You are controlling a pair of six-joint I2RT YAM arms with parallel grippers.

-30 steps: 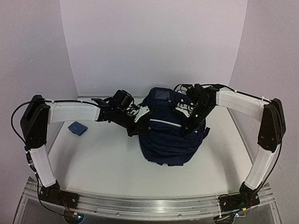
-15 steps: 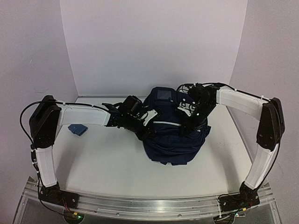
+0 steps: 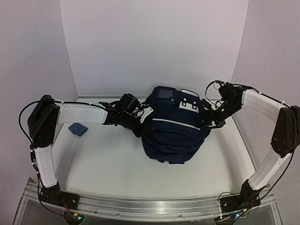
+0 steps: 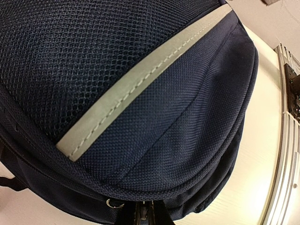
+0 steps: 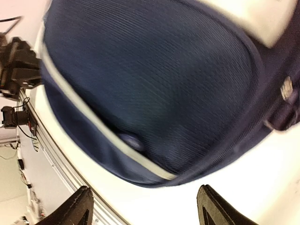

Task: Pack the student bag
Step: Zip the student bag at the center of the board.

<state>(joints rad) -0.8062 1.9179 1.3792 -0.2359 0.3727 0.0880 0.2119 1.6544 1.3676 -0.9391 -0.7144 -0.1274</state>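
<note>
A small blue item (image 3: 78, 128) lies alone at the left of the tabletop (image 3: 103, 161). The left claw (image 4: 144, 216) is pinched tight at the lower seam of the student bag (image 3: 171, 136); whether it nips a zip pull, I cannot tell. The bag slumps mid-tabletop, soft and probably floppy, best taken by a strap or zip tab. Its contents are hidden. The right claw (image 5: 145, 211) gapes wide and empty beside its right flank.
</note>
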